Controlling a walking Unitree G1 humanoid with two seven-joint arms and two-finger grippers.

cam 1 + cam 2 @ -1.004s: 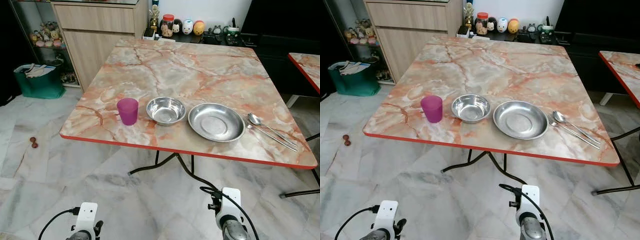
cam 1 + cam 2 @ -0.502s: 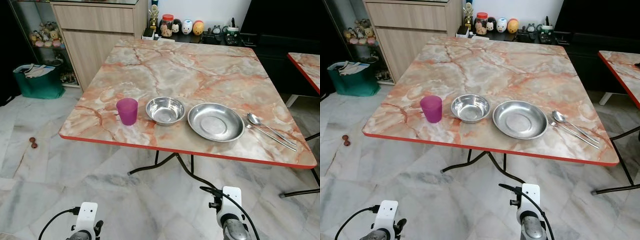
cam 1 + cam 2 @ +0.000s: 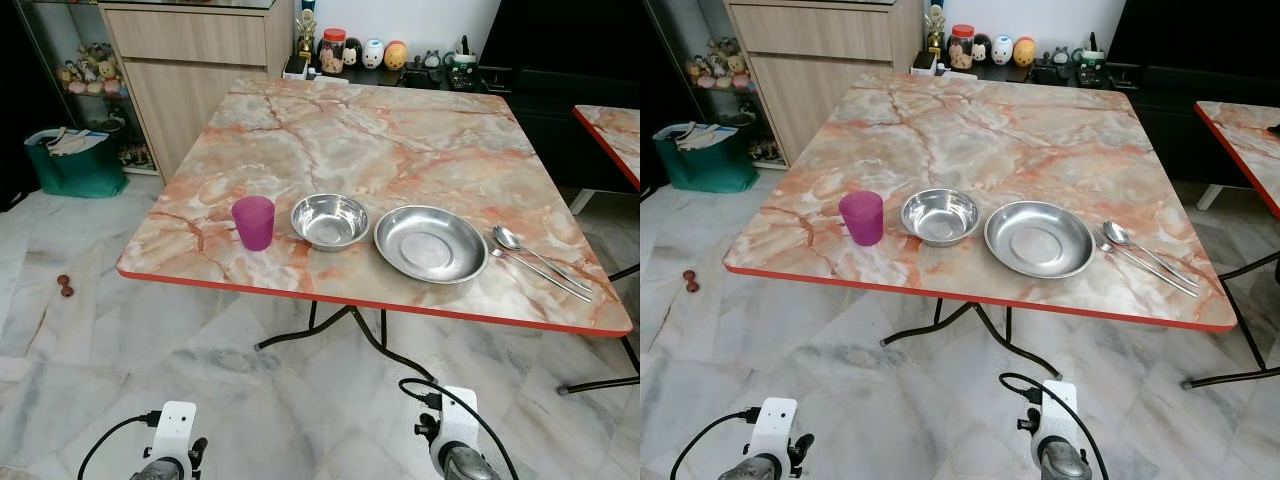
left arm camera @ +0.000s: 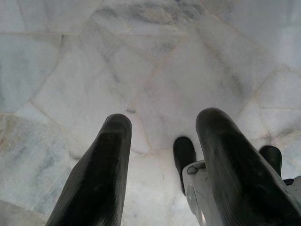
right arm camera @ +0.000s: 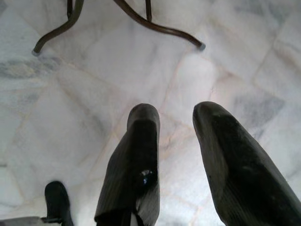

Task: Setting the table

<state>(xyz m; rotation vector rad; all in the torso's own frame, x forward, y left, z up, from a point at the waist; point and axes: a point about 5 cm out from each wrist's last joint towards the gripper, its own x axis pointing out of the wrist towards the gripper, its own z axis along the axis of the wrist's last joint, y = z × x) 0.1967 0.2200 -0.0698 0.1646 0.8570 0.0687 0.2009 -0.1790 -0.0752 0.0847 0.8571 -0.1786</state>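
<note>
Cup (image 3: 253, 221), bowl (image 3: 329, 220), plate (image 3: 431, 243) on table (image 3: 400, 140); both arms' fingers (image 4: 101, 165) (image 5: 141, 155) parted, empty, low.

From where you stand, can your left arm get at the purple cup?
Probably not yet. The left gripper hangs low, open over the floor, well short of the table. The purple cup stands unobstructed near the front edge, so stepping closer should do.

home dining room | marble table (image 3: 400, 130) | wooden sideboard (image 3: 190, 50) | figurines (image 3: 375, 52)

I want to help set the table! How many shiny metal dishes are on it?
2. A steel bowl sits beside the purple cup; a wider steel plate lies between the bowl and the spoon.
</note>
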